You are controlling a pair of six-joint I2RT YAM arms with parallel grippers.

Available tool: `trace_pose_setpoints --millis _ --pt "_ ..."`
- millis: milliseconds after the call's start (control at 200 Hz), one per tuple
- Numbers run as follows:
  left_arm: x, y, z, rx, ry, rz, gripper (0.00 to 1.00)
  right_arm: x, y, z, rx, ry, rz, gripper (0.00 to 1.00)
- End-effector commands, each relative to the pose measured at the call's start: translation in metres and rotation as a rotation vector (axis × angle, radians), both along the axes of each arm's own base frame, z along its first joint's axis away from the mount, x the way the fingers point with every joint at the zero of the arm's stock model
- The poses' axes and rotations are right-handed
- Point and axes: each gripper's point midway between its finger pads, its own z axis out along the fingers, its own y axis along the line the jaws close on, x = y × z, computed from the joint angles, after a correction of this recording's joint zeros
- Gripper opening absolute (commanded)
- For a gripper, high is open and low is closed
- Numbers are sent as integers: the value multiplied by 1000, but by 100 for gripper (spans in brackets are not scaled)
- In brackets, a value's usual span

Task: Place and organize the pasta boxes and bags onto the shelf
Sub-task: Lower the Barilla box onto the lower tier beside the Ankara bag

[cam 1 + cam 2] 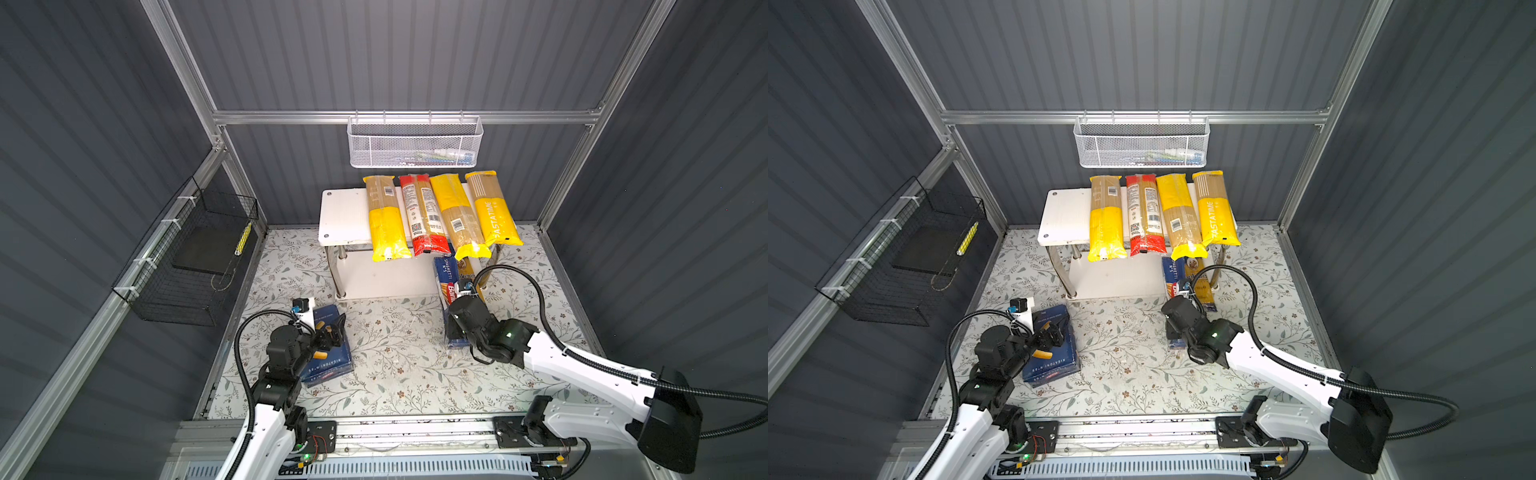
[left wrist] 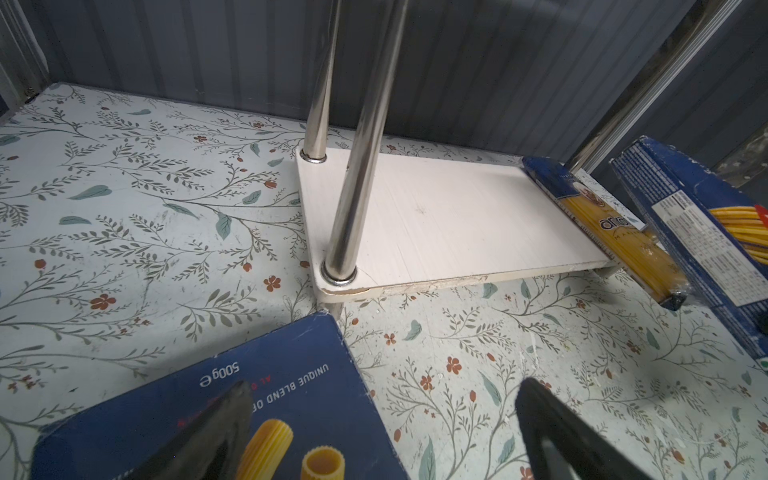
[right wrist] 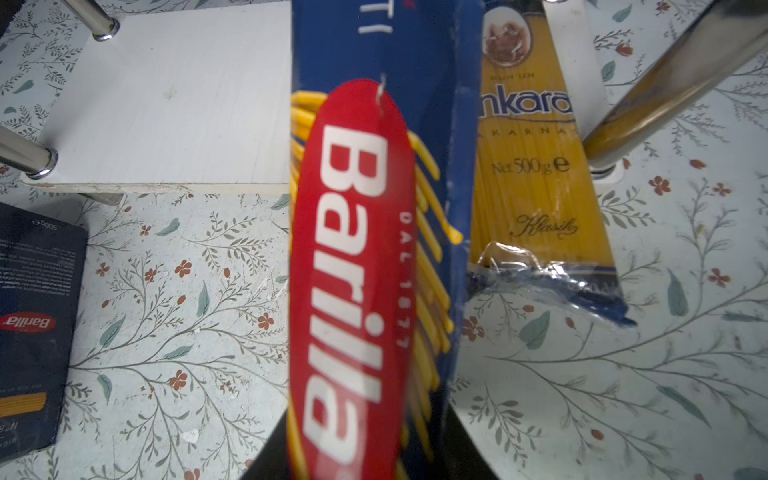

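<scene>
Nearest, an aluminium rail (image 1: 415, 430) carries both arm bases. Dark grey ribbed walls (image 1: 395, 54) enclose a floral-patterned floor (image 1: 395, 353). A white shelf (image 1: 343, 216) stands far centre, with a black wire basket (image 1: 195, 257) on the left wall and a white mesh basket (image 1: 415, 143) on the far wall.

On the top tier four bags lie side by side, near ends overhanging: leftmost yellow bag (image 1: 384, 216), red bag (image 1: 424, 214), middle yellow bag (image 1: 457, 216), PASTATIME bag (image 1: 492, 208). The ankara bag (image 3: 536, 166) lies at the right end of the lower tier.

The rigatoni box (image 1: 328, 361) lies flat on the floor, near left. The left arm crouches over it. The left gripper (image 2: 384, 386) is released, one finger above the box and one above the floor.

The right arm reaches in from the near right. The right gripper (image 3: 374, 453) is clenched on the near end of the spaghetti box (image 1: 446, 274). The far end of that box points over the lower tier, just left of the ankara bag; whether it touches the tier cannot be told.
</scene>
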Motion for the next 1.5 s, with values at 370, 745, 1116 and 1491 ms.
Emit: trace_pose_setpoints --millis 370,745,1116,1491 --pt "0 -2 5 0 -21 -15 100 86 28 41 130 -102 17 29" --pt "1 -4 5 0 -18 -23 99 121 33 32 93 -110 -9 29" --pt "2 -5 4 0 -12 -30 100 140 24 26 91 -114 -57 30" --pt "1 -3 4 0 -15 -19 100 158 15 9 94 -95 -89 38"
